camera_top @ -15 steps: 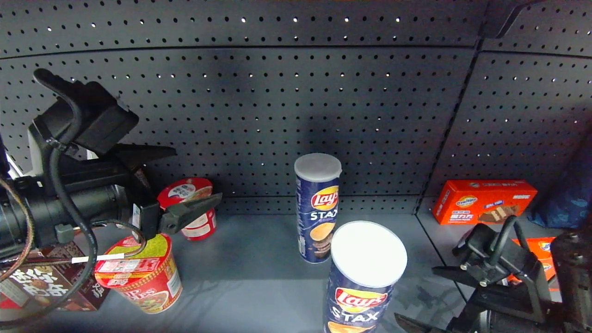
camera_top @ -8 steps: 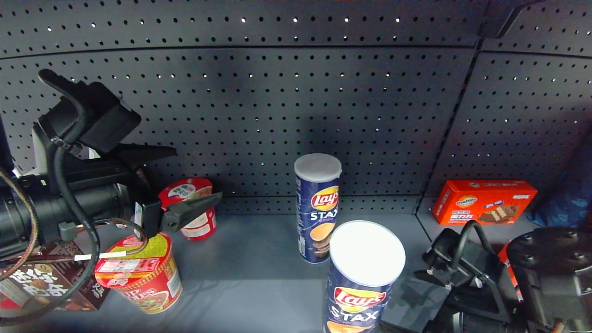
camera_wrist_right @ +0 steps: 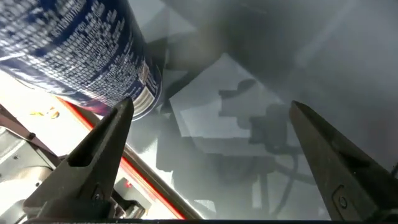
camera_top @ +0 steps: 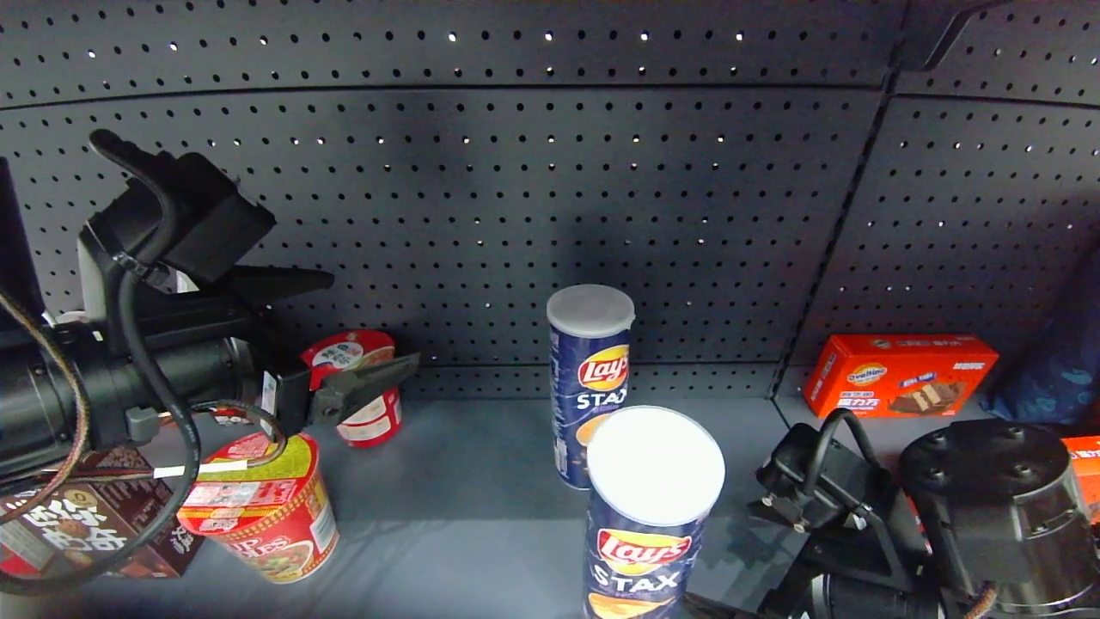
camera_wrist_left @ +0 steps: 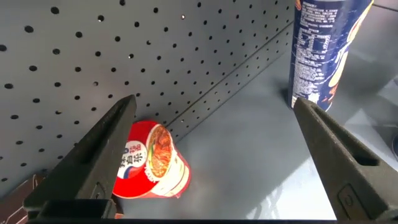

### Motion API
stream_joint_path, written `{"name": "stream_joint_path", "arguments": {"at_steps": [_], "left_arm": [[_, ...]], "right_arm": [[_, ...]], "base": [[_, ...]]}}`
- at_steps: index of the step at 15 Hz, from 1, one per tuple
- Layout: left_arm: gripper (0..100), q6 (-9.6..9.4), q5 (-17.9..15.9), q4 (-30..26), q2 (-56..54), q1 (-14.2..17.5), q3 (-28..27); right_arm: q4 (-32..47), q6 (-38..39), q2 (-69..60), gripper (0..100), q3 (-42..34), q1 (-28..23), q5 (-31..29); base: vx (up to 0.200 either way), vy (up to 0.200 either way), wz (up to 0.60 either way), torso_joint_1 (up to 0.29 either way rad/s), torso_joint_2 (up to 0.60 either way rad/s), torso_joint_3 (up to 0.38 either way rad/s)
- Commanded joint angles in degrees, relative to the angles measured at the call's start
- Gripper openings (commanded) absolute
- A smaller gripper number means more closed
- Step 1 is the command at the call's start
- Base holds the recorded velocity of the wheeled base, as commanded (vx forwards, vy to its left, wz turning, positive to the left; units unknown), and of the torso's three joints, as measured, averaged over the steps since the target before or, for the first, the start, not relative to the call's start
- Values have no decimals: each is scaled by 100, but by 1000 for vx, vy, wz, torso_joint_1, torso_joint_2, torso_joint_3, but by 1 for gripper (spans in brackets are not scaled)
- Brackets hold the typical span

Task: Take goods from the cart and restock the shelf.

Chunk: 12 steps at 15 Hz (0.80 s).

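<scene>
Two tall blue chip cans stand on the grey shelf (camera_top: 464,516): one near the back (camera_top: 590,387), one at the front (camera_top: 649,516). My right gripper (camera_wrist_right: 211,104) is open, low at the shelf's front, and the front can (camera_wrist_right: 81,56) rises just beside one finger. Whether that finger touches the can I cannot tell. My right arm (camera_top: 868,533) sits right of that can. My left gripper (camera_top: 374,320) hangs open above a small red cup (camera_top: 357,391) at the back left. The left wrist view shows that cup (camera_wrist_left: 152,162) between the fingers and the back can (camera_wrist_left: 323,50) farther off.
A large red-and-yellow noodle cup (camera_top: 262,503) and a brown box (camera_top: 69,533) stand at the front left under my left arm. An orange box (camera_top: 898,374) lies in the right bay, beyond a divider. The perforated back panel (camera_top: 550,189) closes the shelf.
My right arm has swung left toward the front can, and the can's top has shifted left with it. My left arm has drifted slightly right and stays open.
</scene>
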<state>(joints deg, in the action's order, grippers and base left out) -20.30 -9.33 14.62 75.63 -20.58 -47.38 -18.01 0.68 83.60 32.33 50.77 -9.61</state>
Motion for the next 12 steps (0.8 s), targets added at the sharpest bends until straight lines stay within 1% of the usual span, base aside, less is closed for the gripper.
{"name": "stream_joint_path", "arguments": {"at_steps": [1,12], "left_arm": [[100,-1,1,-3,66,1,1],[100,-1,-8,6,83,1,28]], "right_arm": [[-10,2,42,100,-7,47,3],[-124,2,394,100,177,161,-6]], "base": [[0,0,0,0,0,0],[0,0,0,0,0,0]]}}
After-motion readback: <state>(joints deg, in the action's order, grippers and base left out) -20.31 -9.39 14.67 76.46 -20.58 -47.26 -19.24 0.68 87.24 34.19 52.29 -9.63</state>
